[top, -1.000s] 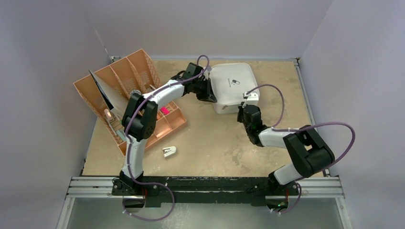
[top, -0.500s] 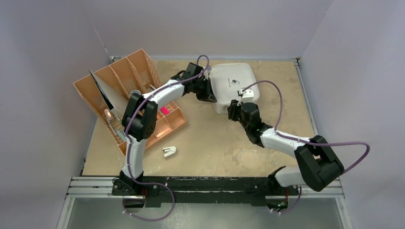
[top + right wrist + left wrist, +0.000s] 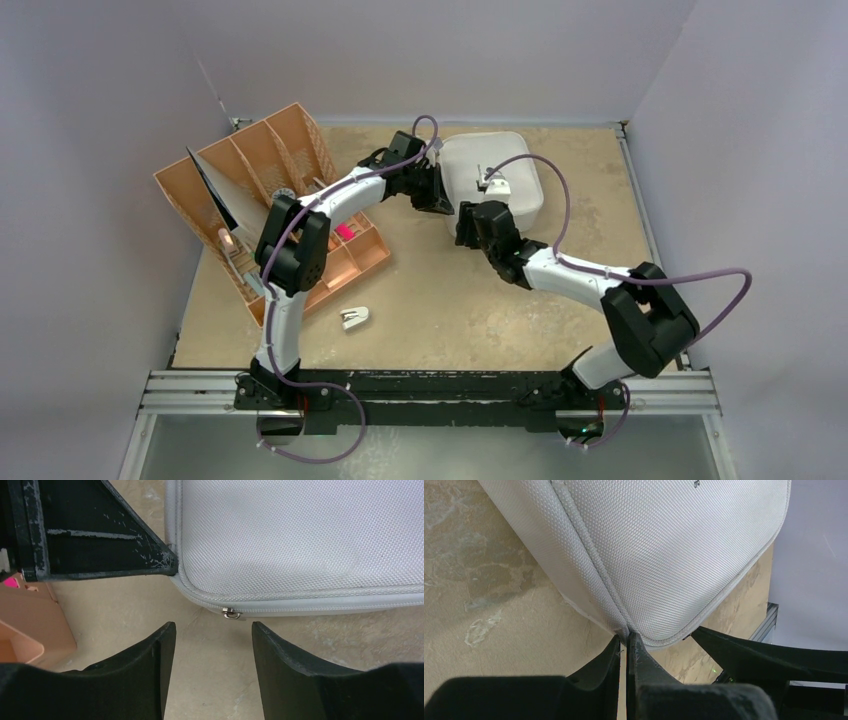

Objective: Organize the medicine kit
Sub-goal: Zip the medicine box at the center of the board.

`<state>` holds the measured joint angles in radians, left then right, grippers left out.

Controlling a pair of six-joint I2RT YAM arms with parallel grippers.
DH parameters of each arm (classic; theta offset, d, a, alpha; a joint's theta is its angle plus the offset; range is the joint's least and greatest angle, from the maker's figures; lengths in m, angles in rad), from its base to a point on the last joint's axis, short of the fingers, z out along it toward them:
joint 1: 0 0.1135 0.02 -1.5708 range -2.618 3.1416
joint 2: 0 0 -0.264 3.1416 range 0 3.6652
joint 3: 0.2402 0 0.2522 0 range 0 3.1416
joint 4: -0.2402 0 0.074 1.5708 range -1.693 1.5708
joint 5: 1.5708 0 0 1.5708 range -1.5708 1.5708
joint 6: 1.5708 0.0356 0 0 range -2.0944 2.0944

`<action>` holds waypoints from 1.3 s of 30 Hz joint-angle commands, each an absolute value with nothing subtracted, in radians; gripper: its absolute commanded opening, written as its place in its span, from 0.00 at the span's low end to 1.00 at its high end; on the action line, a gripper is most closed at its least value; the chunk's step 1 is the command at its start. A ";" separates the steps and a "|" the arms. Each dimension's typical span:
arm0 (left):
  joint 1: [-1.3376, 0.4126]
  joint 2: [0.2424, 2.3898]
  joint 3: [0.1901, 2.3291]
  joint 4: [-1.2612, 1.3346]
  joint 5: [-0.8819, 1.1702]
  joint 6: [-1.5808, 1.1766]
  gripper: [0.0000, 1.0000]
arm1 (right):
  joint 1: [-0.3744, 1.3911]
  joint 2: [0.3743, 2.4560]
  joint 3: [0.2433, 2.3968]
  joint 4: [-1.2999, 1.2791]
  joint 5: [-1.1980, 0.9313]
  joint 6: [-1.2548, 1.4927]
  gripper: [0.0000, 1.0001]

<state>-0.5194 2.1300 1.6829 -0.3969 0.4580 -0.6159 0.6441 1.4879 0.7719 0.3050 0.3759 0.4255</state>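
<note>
Table (image 3: 450,290): tan, worn top, likely low friction, so I'd expect a light case to skate on it.

Orange divider tray (image 3: 250,170): far left, well apart from the work, not in the way.

Medicine kit (image 3: 505,185): far centre-right of the table, lying flat with the lid down. The zip looks closed along the edge the right wrist camera shows. Woven grey shell with rounded corners. My read is stiff, light and not fragile. The weave should give the pads decent bite, but the body is too wide for either gripper to span, so the only holds are the seam lip and the zip hardware. Contents can't be seen, so the weight is a guess.

Left gripper (image 3: 626,640): fingers pressed almost together, tips right on the zip seam at the case's near-left corner. Can't tell whether they nip a bit of the seam or just butt against it. Either way it looks like the brace.

Right gripper (image 3: 212,627): fingers spread, nothing between them, low over the table just short of the case's near edge, apart from it.

Small white clip-like item (image 3: 354,318): loose on the table nearer the bases, well apart from the kit.

Zip pull (image 3: 230,613): small metal loop on the near seam, roughly centred ahead of the spread fingers. That's the place to take hold, though it is small, smooth and easy to lose. Pinch it square and drag along the seam. Without the brace I'd expect the whole case to follow.
</note>
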 commanded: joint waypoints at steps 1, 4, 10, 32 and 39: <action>-0.508 2.160 1.638 -0.493 0.371 -0.550 0.00 | 0.664 1.508 0.849 0.244 0.498 0.493 0.60; -0.508 2.163 1.640 -0.497 0.373 -0.552 0.00 | 0.664 1.541 0.876 0.235 0.528 0.491 0.60; -0.508 2.161 1.622 -0.497 0.361 -0.551 0.00 | 0.664 1.573 0.886 0.240 0.561 0.471 0.54; -0.508 2.156 1.610 -0.503 0.345 -0.542 0.00 | 0.664 1.566 0.846 0.311 0.614 0.371 0.04; -0.508 2.157 1.625 -0.520 0.338 -0.531 0.00 | 0.654 1.560 0.815 0.338 0.609 0.349 0.00</action>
